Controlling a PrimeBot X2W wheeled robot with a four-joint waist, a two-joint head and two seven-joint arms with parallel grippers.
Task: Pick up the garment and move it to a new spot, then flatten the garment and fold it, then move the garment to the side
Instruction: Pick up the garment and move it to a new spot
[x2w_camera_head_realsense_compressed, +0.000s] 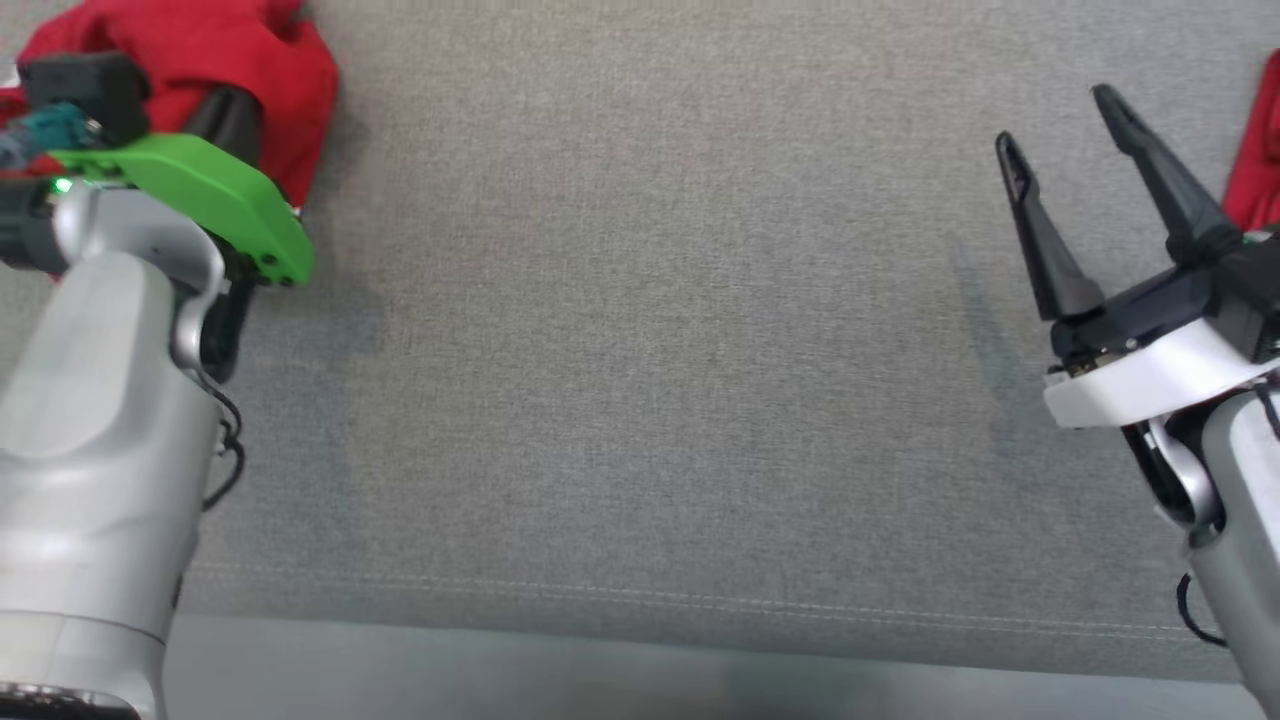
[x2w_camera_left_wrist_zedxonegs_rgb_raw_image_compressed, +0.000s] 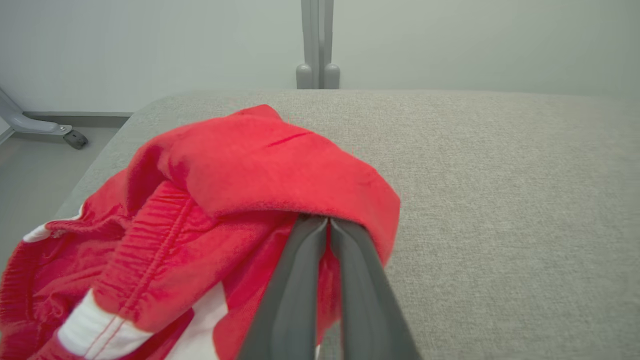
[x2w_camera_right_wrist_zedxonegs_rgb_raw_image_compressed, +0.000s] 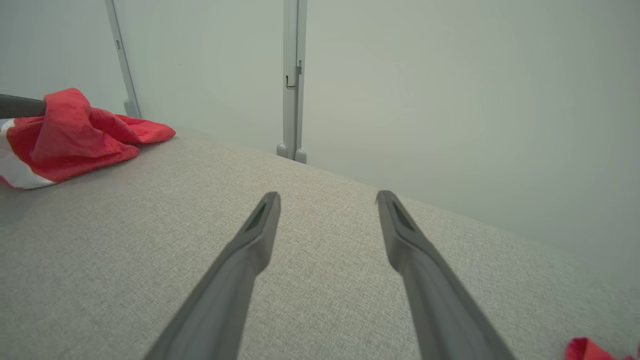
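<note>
The garment (x2w_camera_head_realsense_compressed: 230, 50) is a bunched red piece with white bands and a ribbed waistband, lying at the far left of the grey fabric table (x2w_camera_head_realsense_compressed: 650, 350). In the left wrist view my left gripper (x2w_camera_left_wrist_zedxonegs_rgb_raw_image_compressed: 328, 222) is shut, its tips tucked under a fold of the garment (x2w_camera_left_wrist_zedxonegs_rgb_raw_image_compressed: 260, 160) and pinching it. The head view has my right gripper (x2w_camera_head_realsense_compressed: 1058, 118) at the right, open, with nothing between its fingers. In the right wrist view the right gripper (x2w_camera_right_wrist_zedxonegs_rgb_raw_image_compressed: 327, 195) hovers over bare table, and the garment (x2w_camera_right_wrist_zedxonegs_rgb_raw_image_compressed: 75, 130) lies far off to the left.
Another bit of red cloth (x2w_camera_head_realsense_compressed: 1262, 150) shows at the table's right edge, also low in the right wrist view (x2w_camera_right_wrist_zedxonegs_rgb_raw_image_compressed: 587, 350). A grey upright post (x2w_camera_right_wrist_zedxonegs_rgb_raw_image_compressed: 291, 75) and a pale wall stand behind the table. A frame foot with a caster (x2w_camera_left_wrist_zedxonegs_rgb_raw_image_compressed: 75, 139) rests on the floor left of it.
</note>
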